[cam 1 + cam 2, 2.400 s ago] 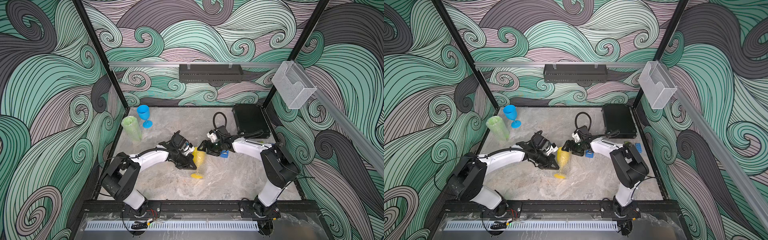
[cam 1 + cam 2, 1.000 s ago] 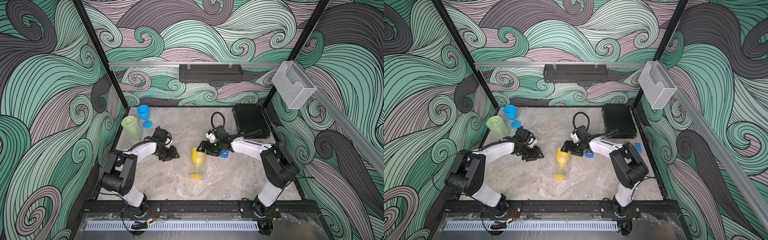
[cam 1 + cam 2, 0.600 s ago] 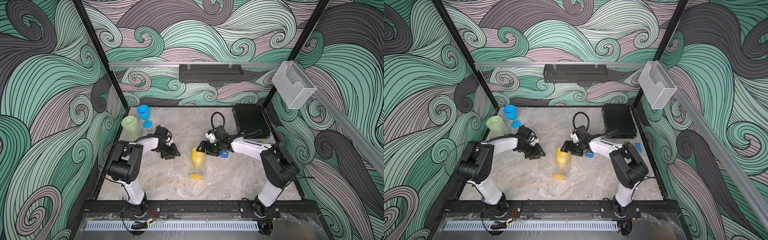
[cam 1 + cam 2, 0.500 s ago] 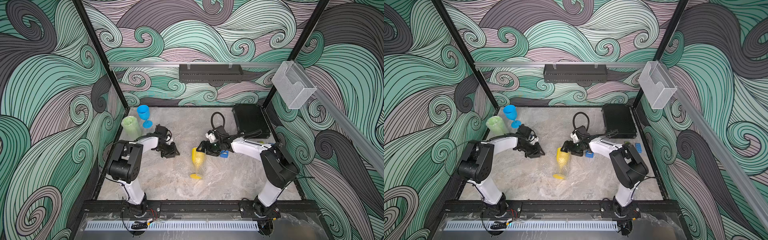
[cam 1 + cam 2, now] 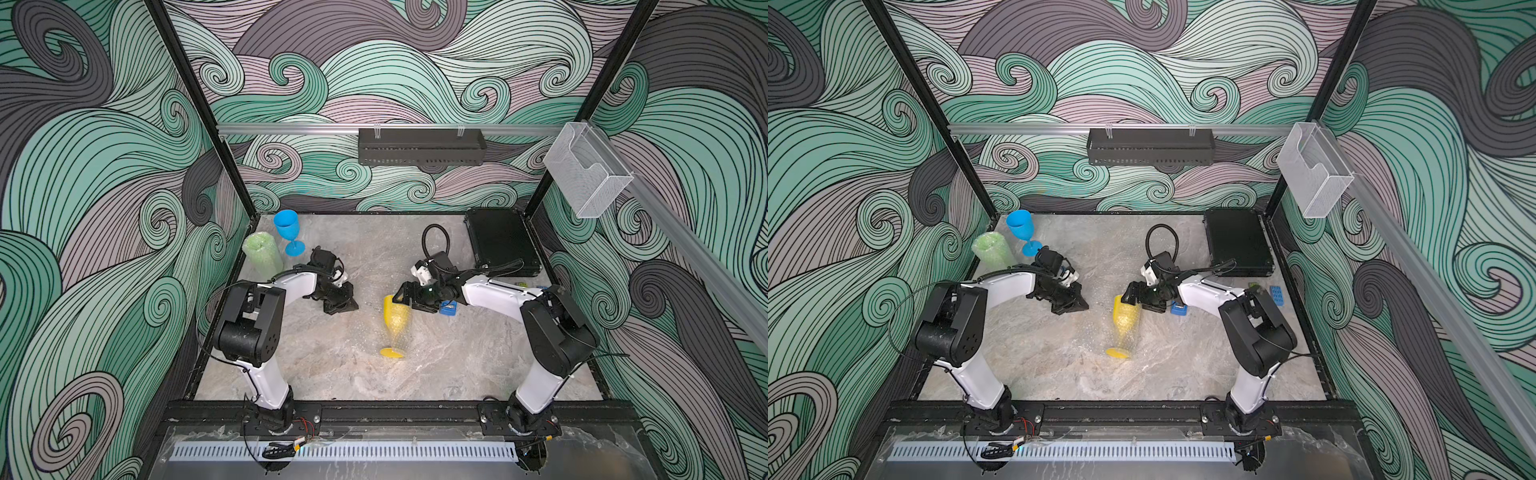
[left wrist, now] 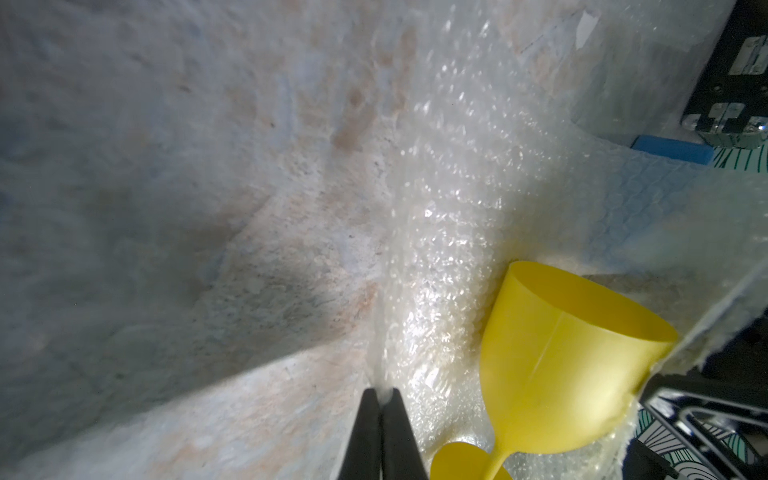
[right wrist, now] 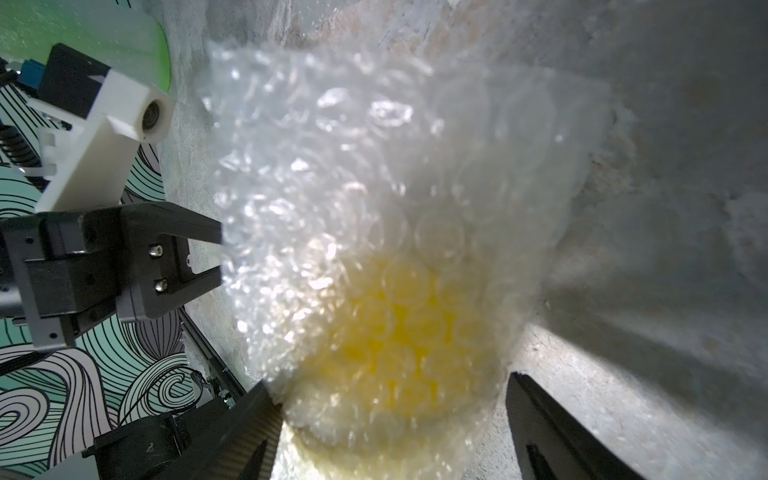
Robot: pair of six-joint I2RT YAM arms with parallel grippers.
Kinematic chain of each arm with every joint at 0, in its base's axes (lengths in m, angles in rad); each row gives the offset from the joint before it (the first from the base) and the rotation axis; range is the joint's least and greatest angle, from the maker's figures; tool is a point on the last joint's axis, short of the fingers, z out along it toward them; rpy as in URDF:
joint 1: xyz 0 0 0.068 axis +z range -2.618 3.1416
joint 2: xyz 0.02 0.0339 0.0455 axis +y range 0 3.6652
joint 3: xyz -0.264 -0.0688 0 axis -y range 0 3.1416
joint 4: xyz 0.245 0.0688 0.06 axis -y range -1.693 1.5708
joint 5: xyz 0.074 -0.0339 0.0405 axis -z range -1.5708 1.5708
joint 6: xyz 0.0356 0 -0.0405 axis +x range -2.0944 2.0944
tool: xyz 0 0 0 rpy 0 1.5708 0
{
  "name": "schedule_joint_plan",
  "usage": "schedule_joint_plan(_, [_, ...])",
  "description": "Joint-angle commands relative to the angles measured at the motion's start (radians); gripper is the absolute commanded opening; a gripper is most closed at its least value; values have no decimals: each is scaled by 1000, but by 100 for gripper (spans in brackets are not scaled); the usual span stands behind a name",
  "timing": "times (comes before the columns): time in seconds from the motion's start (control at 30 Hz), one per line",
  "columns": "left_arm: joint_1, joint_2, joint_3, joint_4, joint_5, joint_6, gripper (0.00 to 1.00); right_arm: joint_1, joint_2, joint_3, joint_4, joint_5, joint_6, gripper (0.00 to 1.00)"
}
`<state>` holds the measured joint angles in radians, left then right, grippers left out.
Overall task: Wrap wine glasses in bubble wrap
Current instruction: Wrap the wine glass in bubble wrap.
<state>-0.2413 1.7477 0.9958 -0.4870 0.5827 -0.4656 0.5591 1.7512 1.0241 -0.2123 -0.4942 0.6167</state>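
Green glass [image 5: 262, 254] wrapped at 10 o'clock; blue glass [image 5: 288, 230] bare beside it. Yellow glass [image 5: 395, 322] mid-table, half done: right gripper [image 7: 390, 415] wide around wrapped cup, left gripper [image 6: 380, 409] pinched on bubble wrap [image 6: 449, 216] edge

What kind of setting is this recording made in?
Likely a robot test cell, not a home: two arms bolted to a black frame rail, wave-patterned enclosure panels, and a marble-look tabletop.
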Motion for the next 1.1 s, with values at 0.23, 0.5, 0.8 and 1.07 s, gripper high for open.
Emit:
schedule_joint_plan(0.23, [-27, -106, 3, 85, 172, -115, 0, 4, 11, -24, -39, 32, -2, 86])
schedule_joint_plan(0.5, [-92, -116, 24, 159, 250, -207, 0, 6, 23, -23, -48, 36, 13, 86])
schedule_joint_plan(0.8, [-145, -108, 39, 221, 305, -306, 0, 27, 15, -44, -31, 87, 44, 86])
schedule_joint_plan(1.07, [-213, -73, 37, 254, 320, -341, 0, 37, 25, -49, -22, 100, 64, 86])
